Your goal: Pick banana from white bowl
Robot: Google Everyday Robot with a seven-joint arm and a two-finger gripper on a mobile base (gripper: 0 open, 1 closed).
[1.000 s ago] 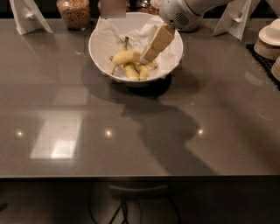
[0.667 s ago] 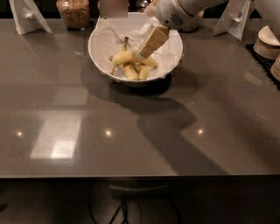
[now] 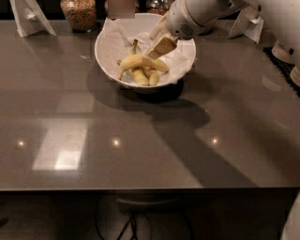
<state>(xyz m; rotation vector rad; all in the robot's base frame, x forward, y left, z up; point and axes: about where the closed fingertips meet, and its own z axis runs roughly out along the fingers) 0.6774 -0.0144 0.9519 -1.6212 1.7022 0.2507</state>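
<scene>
The white bowl (image 3: 110,49), lined with crumpled white paper, stands at the back middle of the grey table. The long curved banana (image 3: 140,62) lies across the top of two shorter bananas (image 3: 146,76) inside it, with its left end pointing down to the front. My gripper (image 3: 159,49) reaches down into the bowl from the upper right. Its tan tip touches the top of the long banana near its right half. The white arm hides the bowl's far right rim.
A glass jar of grains (image 3: 79,13) stands behind the bowl on the left. White folded stands are at the back left (image 3: 30,18) and back right (image 3: 248,23). Stacked white dishes (image 3: 287,51) sit on a dark mat at the right edge.
My gripper has shifted slightly left and a little deeper over the bananas. The bananas and the bowl stay where they were.
</scene>
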